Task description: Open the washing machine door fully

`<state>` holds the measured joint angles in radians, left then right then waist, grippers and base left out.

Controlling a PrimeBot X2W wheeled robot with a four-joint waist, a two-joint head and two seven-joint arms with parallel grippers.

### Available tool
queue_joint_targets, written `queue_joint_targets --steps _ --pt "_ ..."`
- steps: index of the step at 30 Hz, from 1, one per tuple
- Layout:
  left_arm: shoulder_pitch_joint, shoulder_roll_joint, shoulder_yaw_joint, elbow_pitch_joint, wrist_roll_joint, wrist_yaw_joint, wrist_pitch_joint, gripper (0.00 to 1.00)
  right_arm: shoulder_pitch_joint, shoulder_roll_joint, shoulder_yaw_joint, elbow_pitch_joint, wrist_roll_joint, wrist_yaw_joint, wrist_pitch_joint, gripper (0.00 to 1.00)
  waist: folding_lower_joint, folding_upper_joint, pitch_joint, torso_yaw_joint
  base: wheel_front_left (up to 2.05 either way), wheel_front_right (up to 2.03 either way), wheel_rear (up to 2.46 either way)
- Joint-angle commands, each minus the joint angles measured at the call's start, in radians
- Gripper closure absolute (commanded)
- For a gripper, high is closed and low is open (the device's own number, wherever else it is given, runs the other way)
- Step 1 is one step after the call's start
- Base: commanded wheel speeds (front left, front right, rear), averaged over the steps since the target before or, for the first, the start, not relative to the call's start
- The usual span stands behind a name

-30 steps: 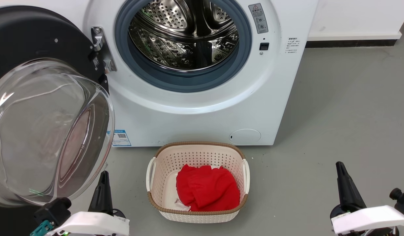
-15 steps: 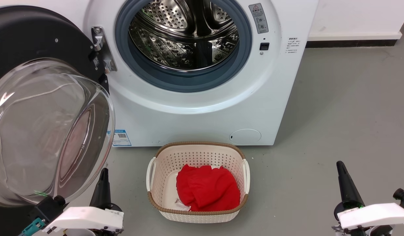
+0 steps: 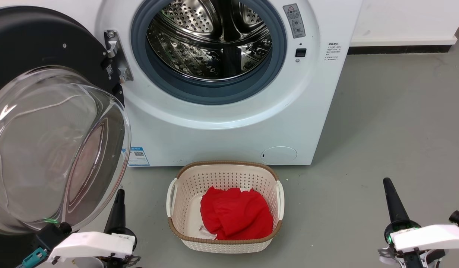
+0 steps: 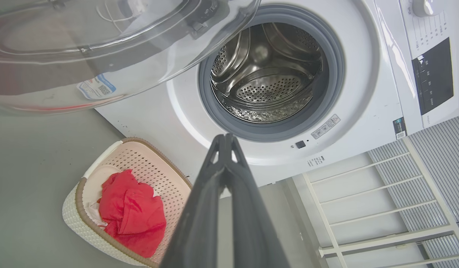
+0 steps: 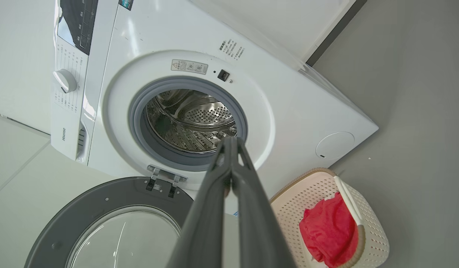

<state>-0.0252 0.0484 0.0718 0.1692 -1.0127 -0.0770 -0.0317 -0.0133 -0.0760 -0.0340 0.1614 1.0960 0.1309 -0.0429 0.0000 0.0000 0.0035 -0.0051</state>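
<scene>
Door (image 3: 50,141) swung out on its hinge (image 3: 116,56) at the left of the washer (image 3: 222,137), well clear of the opening. Our head view cuts off its left edge, and we cannot tell whether it is at full swing. The washer's top runs out of that view. Its steel drum (image 3: 211,41) lies bare inside the grey gasket (image 3: 214,95), its back in shadow. A cream basket (image 3: 225,163) stands on the floor just before the washer, holding a red cloth (image 3: 235,217) over something white that we cannot make out. The left gripper (image 4: 225,138) hangs low near the door's lower rim and the right gripper (image 5: 229,140) low at far right, each with its fingers pressed together on nothing. The blue label (image 3: 137,156) is too small to read.
</scene>
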Motion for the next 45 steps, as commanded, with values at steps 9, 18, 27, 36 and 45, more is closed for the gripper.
queue_joint_targets --steps 9,18,27,36,45 --pt "-0.035 0.002 0.011 0.009 -0.116 -0.015 0.028 1.00 -0.036 -0.007 -0.009 0.009 0.108 0.000 0.024 1.00 0.0000 0.0000 0.000 0.001 0.00 0.00 0.00" --pt "-0.046 0.002 0.017 0.022 -0.209 -0.022 0.051 1.00 -0.048 -0.006 -0.015 0.022 0.193 0.000 0.043 1.00 0.0000 0.0000 0.000 0.001 0.00 0.00 0.00" --pt "-0.054 0.002 0.023 0.035 -0.295 -0.030 0.073 1.00 -0.059 -0.005 -0.022 0.036 0.273 0.000 0.063 1.00 0.0000 0.0000 0.000 0.002 0.00 0.00 0.00" --pt "-0.067 0.002 0.029 0.047 -0.384 -0.039 0.094 1.00 -0.073 -0.003 -0.029 0.050 0.351 0.000 0.083 1.00 0.0000 0.0000 0.000 0.003 0.00 0.00 0.00" --pt "-0.073 0.002 0.034 0.058 -0.458 -0.044 0.114 1.00 -0.080 -0.001 -0.036 0.061 0.418 0.000 0.099 1.00 0.0000 0.0000 0.000 0.004 0.00 0.00 0.00"
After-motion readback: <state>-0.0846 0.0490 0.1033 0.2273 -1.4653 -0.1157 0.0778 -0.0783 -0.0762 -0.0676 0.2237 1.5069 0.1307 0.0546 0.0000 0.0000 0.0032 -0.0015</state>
